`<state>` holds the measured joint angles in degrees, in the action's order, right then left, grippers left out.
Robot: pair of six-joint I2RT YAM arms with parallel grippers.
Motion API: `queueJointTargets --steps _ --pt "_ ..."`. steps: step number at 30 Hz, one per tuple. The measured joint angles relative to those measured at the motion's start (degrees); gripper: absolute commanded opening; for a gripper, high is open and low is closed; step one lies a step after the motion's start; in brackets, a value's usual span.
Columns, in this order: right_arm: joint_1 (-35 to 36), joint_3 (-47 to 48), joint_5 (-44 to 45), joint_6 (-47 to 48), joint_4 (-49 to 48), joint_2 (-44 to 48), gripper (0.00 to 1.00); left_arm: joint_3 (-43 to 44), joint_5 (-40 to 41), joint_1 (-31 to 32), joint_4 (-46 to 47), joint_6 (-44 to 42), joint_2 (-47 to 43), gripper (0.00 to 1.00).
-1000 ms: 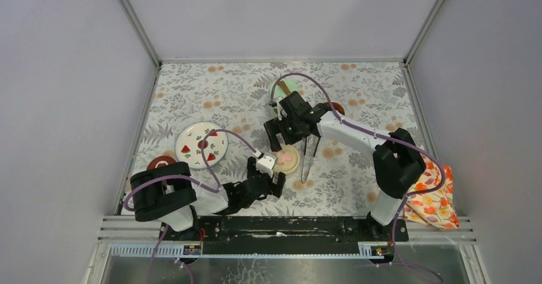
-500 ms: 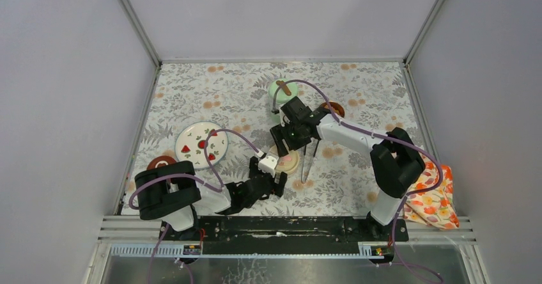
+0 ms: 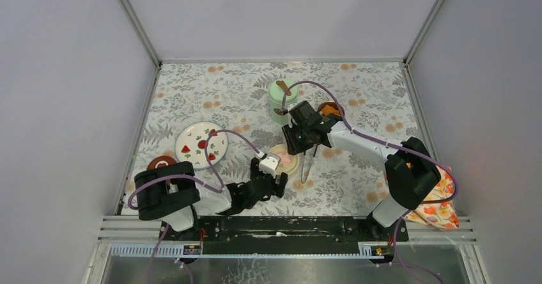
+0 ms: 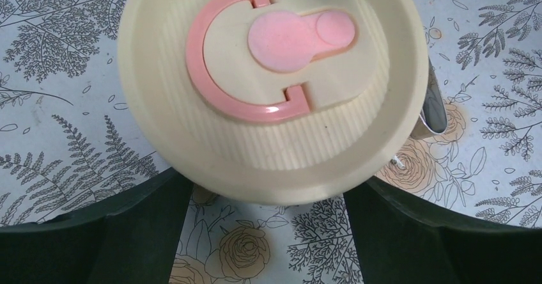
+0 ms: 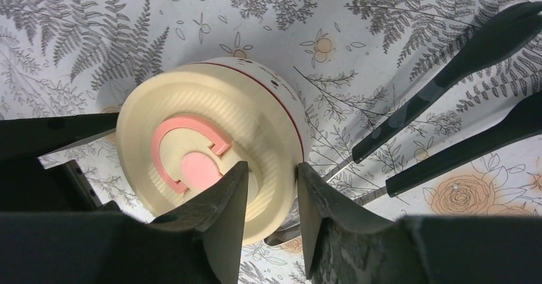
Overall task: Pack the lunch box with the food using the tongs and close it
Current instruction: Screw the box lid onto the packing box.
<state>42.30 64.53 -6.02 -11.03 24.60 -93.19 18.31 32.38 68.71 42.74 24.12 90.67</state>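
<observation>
Grey panels wall in a floral-print counter (image 3: 211,92), pictured from overhead with two arms reaching in from the bottom edge. An orange flowered cloth (image 3: 438,201) lies at lower right. A white plate (image 3: 201,144) with red fruit pictures sits at centre left. A mint-green jar (image 3: 283,95), brown-knobbed lid on, stands at upper centre. Just right of the jar, a small bowl of orange pieces (image 3: 330,109) is partly hidden by the right arm. A dark-red lid (image 3: 160,164) shows beside the left arm, at lower left.

Centre frame sits the cream-lidded bowl (image 4: 271,86), its lid on, with a pink handle on top. The left gripper (image 4: 268,188) stands wide, fingers either side of the bowl's near edge and apart from it. The right gripper (image 5: 271,175) is narrowed to a slim gap over the bowl's rim, with nothing seen held; contact cannot be told. Dark tongs (image 5: 447,73) lie on the counter just right of the bowl.
</observation>
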Motion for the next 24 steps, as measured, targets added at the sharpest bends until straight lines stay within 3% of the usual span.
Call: queueJointTargets --steps 7,24 --pt "-0.1 -2.8 3.1 -2.4 -1.7 0.1 0.21 -0.1 0.1 0.0 -2.5 1.6 -1.7 0.88" --pt "1.3 -9.4 6.6 -11.7 -8.3 4.6 0.13 1.0 1.7 -0.4 -8.4 6.2 -3.7 0.88"
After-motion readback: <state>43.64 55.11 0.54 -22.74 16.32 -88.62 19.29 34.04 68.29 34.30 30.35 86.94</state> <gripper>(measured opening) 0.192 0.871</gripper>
